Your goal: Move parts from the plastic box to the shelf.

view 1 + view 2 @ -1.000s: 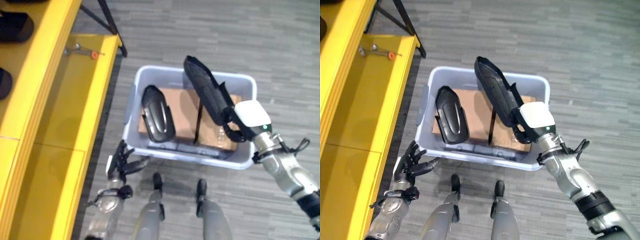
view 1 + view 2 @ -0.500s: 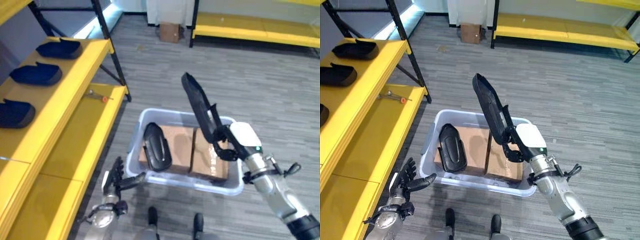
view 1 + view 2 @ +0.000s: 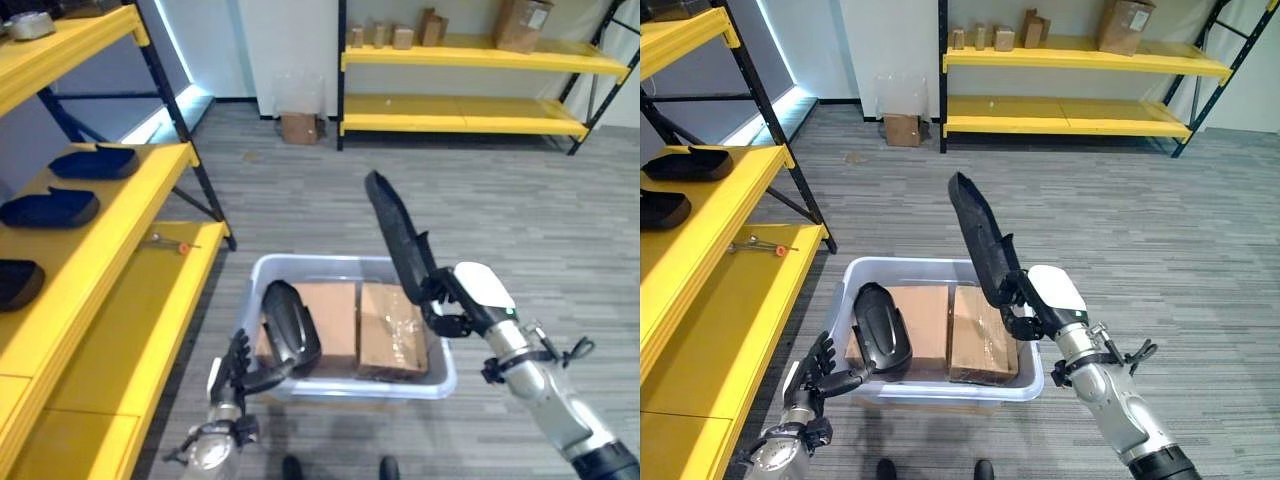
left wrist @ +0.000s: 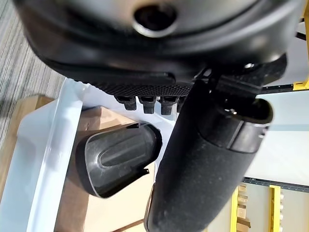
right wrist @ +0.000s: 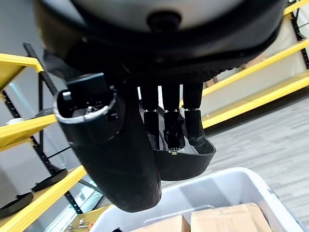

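My right hand (image 3: 458, 303) is shut on a long black part (image 3: 397, 238), holding it nearly upright above the right side of the pale plastic box (image 3: 940, 266). In the right wrist view the fingers (image 5: 166, 113) curl round the part's dark shell (image 5: 186, 162). A second, rounded black part (image 3: 290, 323) leans in the box's left end and also appears in the left wrist view (image 4: 118, 157). My left hand (image 3: 235, 368) is open, fingers spread, just outside the box's near left corner. Three dark parts (image 3: 95, 160) lie on the yellow shelf (image 3: 110, 235) to the left.
Two cardboard packs (image 3: 392, 330) lie flat in the plastic box. A wrench with an orange bit (image 3: 170, 242) rests on the lower yellow shelf board. Far yellow racks (image 3: 470, 60) carry cartons, and a small carton (image 3: 298, 127) stands on the grey floor at the back.
The camera has tilted up, bringing the room and shelves into view. My right hand has lifted the long part out of the box and stood it more upright. The left hand stays by the box.
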Robot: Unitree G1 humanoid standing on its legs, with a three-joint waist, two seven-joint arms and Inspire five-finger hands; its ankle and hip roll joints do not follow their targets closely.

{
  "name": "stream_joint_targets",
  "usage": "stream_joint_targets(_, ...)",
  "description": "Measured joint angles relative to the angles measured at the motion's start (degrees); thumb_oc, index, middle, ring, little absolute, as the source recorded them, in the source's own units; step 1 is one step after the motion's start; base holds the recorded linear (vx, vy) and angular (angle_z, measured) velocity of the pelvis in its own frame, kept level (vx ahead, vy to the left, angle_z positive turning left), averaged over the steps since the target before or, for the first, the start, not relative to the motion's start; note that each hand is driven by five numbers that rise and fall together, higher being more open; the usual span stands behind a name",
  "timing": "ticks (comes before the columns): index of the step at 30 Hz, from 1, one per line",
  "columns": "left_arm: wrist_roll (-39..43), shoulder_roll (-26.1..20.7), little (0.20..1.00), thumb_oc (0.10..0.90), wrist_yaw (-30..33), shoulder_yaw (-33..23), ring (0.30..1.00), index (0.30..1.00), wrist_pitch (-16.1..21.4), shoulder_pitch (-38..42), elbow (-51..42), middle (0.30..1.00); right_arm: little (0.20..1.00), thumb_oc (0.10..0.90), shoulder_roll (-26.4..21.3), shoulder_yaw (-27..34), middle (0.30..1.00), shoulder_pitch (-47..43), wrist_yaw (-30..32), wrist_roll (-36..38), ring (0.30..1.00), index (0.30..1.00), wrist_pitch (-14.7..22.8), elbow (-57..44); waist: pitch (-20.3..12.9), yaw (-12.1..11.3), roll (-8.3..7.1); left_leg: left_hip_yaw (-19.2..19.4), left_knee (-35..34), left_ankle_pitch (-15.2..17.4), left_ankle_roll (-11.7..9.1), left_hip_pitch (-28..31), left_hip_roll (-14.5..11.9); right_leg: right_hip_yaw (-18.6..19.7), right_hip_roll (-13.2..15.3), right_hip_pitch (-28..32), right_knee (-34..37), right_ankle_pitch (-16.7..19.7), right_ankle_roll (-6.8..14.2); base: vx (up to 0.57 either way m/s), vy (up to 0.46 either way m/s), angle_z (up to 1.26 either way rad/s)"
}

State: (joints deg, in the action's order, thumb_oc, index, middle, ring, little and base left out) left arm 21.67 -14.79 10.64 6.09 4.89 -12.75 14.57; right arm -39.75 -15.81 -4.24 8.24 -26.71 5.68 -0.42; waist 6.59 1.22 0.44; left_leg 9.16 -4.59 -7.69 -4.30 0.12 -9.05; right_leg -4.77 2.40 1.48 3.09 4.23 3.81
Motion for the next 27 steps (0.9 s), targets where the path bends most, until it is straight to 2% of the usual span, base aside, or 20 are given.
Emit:
stream_joint_targets(3,0.0,0.3,1.0,0.9,0.0,0.1,1.0,1.0,0.0,-0.7,1.1,1.0,0.3,0.4,-1.3,-1.6,0.3,-0.4,-0.2,0.1,0.3,0.3,0.5,-0.8,-0.4,-0.6,0.75,-0.8,0.0,0.1,-0.2,-0.1,-1.8,-0.7,-1.8,-0.5,-1.8,-1.0,-1.5,-0.09,-0.171,0.08)
stream_joint_targets(4,0.1,0.5,1.0,0.9,0.1,0.1,1.0,1.0,0.0,-1.3,1.3,1.0,0.3,0.4,-2.2,-2.3,0.3,-0.9,-0.2,1.3,0.3,0.3,0.6,-1.6,-0.7,-1.3,1.46,-1.6,0.5,-0.3,-0.8,-1.1,-2.9,-1.4,-2.7,-2.0,-3.7,-1.9,-2.5,-0.1,-0.082,0.14)
stream_joint_targets(5,0.2,0.6,1.0,0.9,0.1,0.4,1.0,1.0,0.0,-1.4,1.6,1.0,0.3,0.4,-2.5,-2.3,0.3,-0.9,-0.2,1.9,0.3,0.3,0.7,-1.6,-0.8,-1.5,1.76,-1.8,0.2,-0.5,-0.6,-1.2,-3.3,-1.9,-2.9,-2.3,-4.1,-2.4,-3.3,-0.11,-0.062,0.26)
stream_joint_targets(8,0.4,1.7,1.0,0.9,0.0,1.1,1.0,1.0,0.0,-1.5,3.5,1.0,0.3,0.4,-5.1,-4.4,0.3,-2.9,-0.1,2.4,0.3,0.3,0.6,-1.4,-0.7,-3.3,3.47,-4.0,1.5,-3.2,-2.0,-3.7,-4.1,-4.3,-4.0,-3.4,-6.3,-3.3,-3.9,-0.11,-0.03,0.4)
stream_joint_targets(9,0.5,1.8,1.0,0.9,0.0,1.5,1.0,1.0,0.1,-1.4,3.5,1.0,0.3,0.4,-5.5,-4.8,0.3,-3.9,0.0,2.4,0.3,0.3,0.4,-1.2,-0.7,-3.5,3.55,-4.2,2.0,-5.2,-2.7,-5.2,-3.9,-5.3,-3.7,-4.7,-7.5,-4.2,-4.5,-0.14,-0.039,0.57)
stream_joint_targets(11,0.5,1.8,1.0,0.9,0.0,2.1,1.0,1.0,0.1,-0.5,4.3,1.0,0.3,0.4,-5.6,-4.5,0.3,-4.9,0.0,2.4,0.3,0.3,0.3,-1.2,-0.3,-4.0,2.97,-5.5,2.0,-11.6,-4.1,-9.1,-2.4,-7.8,-2.0,-7.1,-9.5,-5.2,-5.6,-0.12,-0.043,0.83)
stream_joint_targets(12,0.5,1.8,1.0,0.9,0.0,2.5,1.0,1.0,0.0,0.5,5.5,1.0,0.3,0.4,-5.5,-4.4,0.3,-4.8,0.1,2.4,0.3,0.3,0.4,-1.3,0.7,-4.7,1.32,-5.1,0.4,-15.1,-3.8,-9.5,-1.6,-10.2,0.0,-8.0,-9.5,-4.3,-8.1,-0.12,-0.029,0.75)
stream_joint_targets(13,0.6,1.5,1.0,0.9,0.2,2.5,1.0,1.0,-0.1,0.7,5.9,1.0,0.3,0.4,-4.1,-4.4,0.3,-4.8,0.1,2.4,0.3,0.3,0.5,-1.4,1.0,-5.1,0.58,-2.9,4.6,-10.1,-2.2,-9.9,-1.0,-11.1,1.0,-7.0,-7.9,-3.5,-8.5,-0.12,-0.012,0.72)
stream_joint_targets(14,0.6,0.6,1.0,0.9,0.0,2.6,1.0,1.0,-0.3,0.6,6.0,1.0,0.3,0.4,-2.8,-4.5,0.3,-4.6,0.1,2.4,0.3,0.3,0.6,-1.6,1.8,-4.9,-1.05,-1.3,9.2,-4.7,-1.3,-9.2,-0.6,-12.8,2.0,-5.9,-5.9,-1.9,-8.6,-0.17,-0.01,0.9)
stream_joint_targets(15,0.6,-0.3,1.0,0.9,-0.1,2.6,1.0,1.0,-0.3,1.0,6.2,1.0,0.3,0.4,-1.9,-4.1,0.3,-3.9,0.2,2.4,0.3,0.3,0.6,-1.8,2.9,-4.0,-2.79,1.4,15.2,2.4,-2.3,-6.9,-1.5,-15.7,3.5,-4.1,-4.0,-0.2,-8.4,-0.13,0.062,1.75)
stream_joint_targets(16,0.6,-0.1,1.0,0.9,-0.2,3.1,1.0,1.0,-0.3,2.2,6.1,1.0,0.3,0.4,-2.2,-3.6,0.3,-1.9,0.5,2.4,0.3,0.3,0.4,-2.1,3.3,-1.3,-3.48,7.0,21.4,5.5,-3.1,-3.5,-4.3,-20.5,4.8,-2.1,-1.5,0.4,-8.4,-0.02,0.176,1.89)
stream_joint_targets(17,0.6,-0.2,1.0,0.9,-0.2,3.8,1.0,1.0,-0.3,3.6,6.2,1.0,0.3,0.4,-1.7,-2.7,0.3,-0.9,0.6,2.4,0.3,0.3,0.1,-2.0,3.2,-1.2,-3.13,10.3,22.0,7.6,-3.5,0.5,-6.9,-22.7,5.1,-2.5,-1.4,1.1,-8.1,0.02,0.263,2.33)
stream_joint_targets(18,0.6,0.3,1.0,0.9,-0.2,5.2,1.0,1.0,-0.4,5.5,6.2,1.0,0.3,0.4,-0.2,0.9,0.3,3.1,1.4,2.4,0.3,0.3,0.1,-2.2,3.0,0.6,-2.05,14.1,15.1,8.8,-4.6,5.0,-7.7,-26.5,5.1,-1.5,0.1,1.9,-5.7,0.11,0.369,1.68)
stream_joint_targets(19,0.6,0.7,1.0,0.9,-0.3,6.4,1.0,1.0,-0.4,6.7,5.9,1.0,0.3,0.4,-0.1,2.6,0.3,4.5,1.7,2.4,0.3,0.3,-0.2,-2.2,2.9,0.6,-0.45,14.3,7.9,8.4,-4.5,7.5,-6.6,-27.1,5.1,-1.9,0.1,2.5,-4.6,0.05,0.335,1.43)
stream_joint_targets(20,0.5,1.1,1.0,0.9,-0.5,7.0,1.0,1.0,-0.4,7.0,5.2,1.0,0.3,0.4,-0.3,3.9,0.3,4.5,1.7,2.4,0.3,0.3,-0.3,-2.2,2.8,0.2,1.47,14.4,0.7,8.0,-3.3,9.6,-4.8,-27.0,5.3,-3.1,-0.9,3.4,-3.5,0.06,0.316,0.62)
stream_joint_targets(21,0.5,1.1,1.0,0.9,-1.0,6.6,1.0,1.0,-0.4,7.2,5.3,1.0,0.3,0.4,1.8,4.7,0.3,4.6,1.7,2.4,0.3,0.3,-1.5,-1.9,2.9,-0.2,0.98,13.9,-0.3,7.7,-4.4,9.9,-2.9,-26.8,6.7,-3.5,-1.6,4.6,-2.4,0.04,0.29,0.39)
stream_joint_targets(23,0.5,0.2,1.0,0.9,-0.9,4.1,1.0,1.0,-0.4,4.4,4.9,1.0,0.3,0.4,3.5,3.2,0.3,5.0,1.7,2.3,0.3,0.3,-1.2,-1.9,1.8,-1.4,-0.79,12.0,-0.3,8.9,-1.1,9.9,2.9,-20.9,11.8,-3.9,-2.1,6.3,0.1,0.06,0.308,0.48)
stream_joint_targets(24,0.4,-1.2,1.0,0.9,-0.6,1.2,1.0,1.0,-0.4,3.1,4.9,1.0,0.3,0.4,5.3,2.3,0.3,4.6,1.7,2.3,0.3,0.3,-1.1,-2.0,1.0,-3.4,-1.75,11.4,-0.3,9.1,0.0,9.6,4.7,-20.8,13.8,-3.9,-2.1,7.3,0.7,0.05,0.325,0.53)
stream_joint_targets(26,0.4,-3.1,1.0,0.9,0.3,-1.7,1.0,1.0,-0.4,1.5,4.9,1.0,0.3,0.4,7.4,1.0,0.3,4.0,1.8,2.2,0.3,0.3,-1.2,-2.0,-0.5,-6.1,-3.29,9.1,-0.2,9.2,0.3,8.6,5.6,-21.4,14.7,-3.0,-2.0,7.9,1.0,0.0,0.383,0.63)
stream_joint_targets(27,0.1,-3.3,1.0,0.9,0.3,-1.7,1.0,1.0,-0.4,1.4,4.9,1.0,0.3,0.4,7.9,-0.1,0.3,3.6,1.7,2.1,0.3,0.3,-1.2,-2.0,-1.6,-6.3,-4.46,7.2,-0.3,9.1,0.9,7.2,6.3,-22.1,15.6,-2.8,-1.9,8.0,1.1,-0.03,0.381,0.73)
